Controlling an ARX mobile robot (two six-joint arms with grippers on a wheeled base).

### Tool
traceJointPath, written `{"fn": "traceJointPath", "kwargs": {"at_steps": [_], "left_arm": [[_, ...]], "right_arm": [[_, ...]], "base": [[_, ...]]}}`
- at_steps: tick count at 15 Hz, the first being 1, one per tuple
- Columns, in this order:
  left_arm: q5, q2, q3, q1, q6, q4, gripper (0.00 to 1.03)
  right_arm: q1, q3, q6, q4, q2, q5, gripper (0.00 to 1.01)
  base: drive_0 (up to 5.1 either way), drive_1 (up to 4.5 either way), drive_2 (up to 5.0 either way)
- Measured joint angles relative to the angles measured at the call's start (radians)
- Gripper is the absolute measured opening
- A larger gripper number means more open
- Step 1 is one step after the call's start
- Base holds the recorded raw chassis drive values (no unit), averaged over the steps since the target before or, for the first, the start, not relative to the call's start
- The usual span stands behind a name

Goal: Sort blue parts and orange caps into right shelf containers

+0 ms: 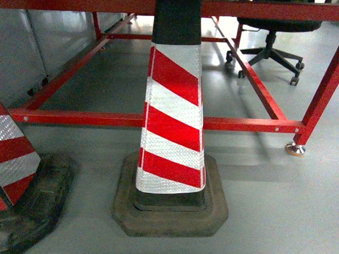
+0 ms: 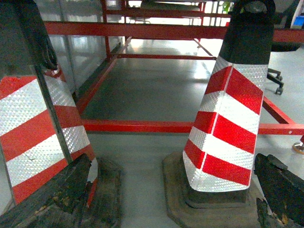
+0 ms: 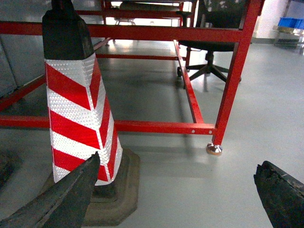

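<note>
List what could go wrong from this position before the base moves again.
1. The striped cone stands directly ahead, low and close; driving forward would likely knock it over.
2. A second cone sits at the left, so a left turn risks clipping it.
3. The red frame has low floor-level bars behind the cones that could catch the wheels. Blue crates are visible in the far background.

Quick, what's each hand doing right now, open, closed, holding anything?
Left hand: open, fingers spread wide, holding nothing.
Right hand: open, fingers spread wide, holding nothing.
</note>
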Motion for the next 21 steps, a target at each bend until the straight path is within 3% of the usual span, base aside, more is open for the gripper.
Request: {"fn": "traceJointPath", "kwargs": {"at_steps": [21], "left_arm": [[-0.001,0.0,0.0,0.0,0.002,0.0,0.98]], "right_arm": [[0.0,0.0,0.0,0.001,0.0,-0.001,0.98]], "base": [[0.0,0.0,0.0]]}}
